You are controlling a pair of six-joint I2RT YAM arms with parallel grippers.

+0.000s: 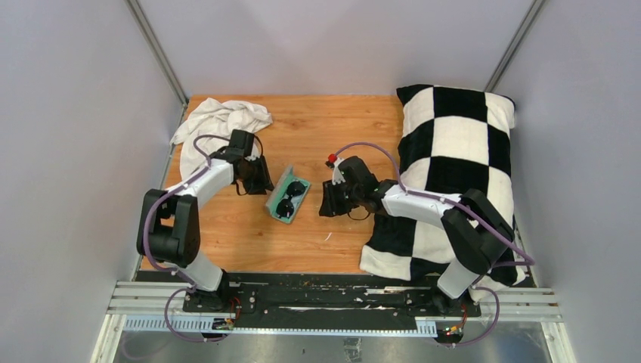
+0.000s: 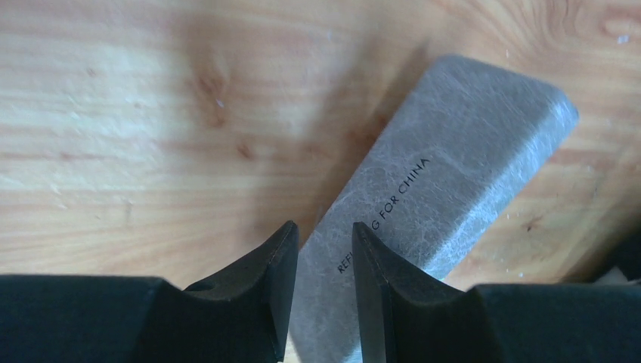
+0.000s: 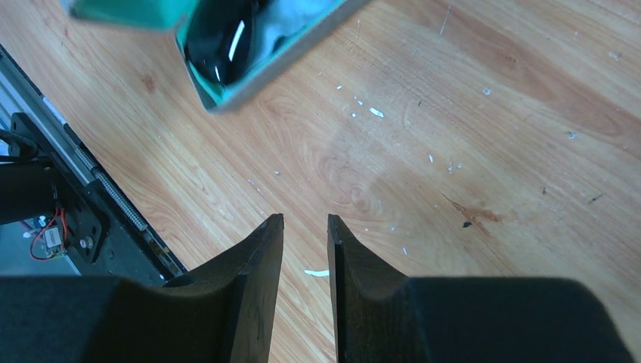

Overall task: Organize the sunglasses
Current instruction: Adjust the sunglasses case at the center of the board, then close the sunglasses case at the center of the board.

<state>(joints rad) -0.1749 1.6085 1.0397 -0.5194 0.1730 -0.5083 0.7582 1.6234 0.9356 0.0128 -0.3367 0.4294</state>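
The sunglasses (image 1: 289,200) have dark roundish lenses and lie inside the open grey case (image 1: 272,203) with teal lining, mid-table. My left gripper (image 1: 259,180) hovers just left of the case. In the left wrist view its fingers (image 2: 325,224) stand slightly open, and the case's grey outer shell (image 2: 453,151) shows beyond and through the gap, not clamped. My right gripper (image 1: 326,200) is to the right of the case, open over bare wood (image 3: 305,218) with nothing between its fingers. From the right wrist a dark lens (image 3: 219,41) shows inside the case rim (image 3: 261,74).
A crumpled white cloth (image 1: 219,121) lies at the back left. A black-and-white checkered pillow (image 1: 453,166) covers the right side, under the right arm. The black mounting rail (image 1: 325,291) runs along the near edge. Grey walls enclose the table.
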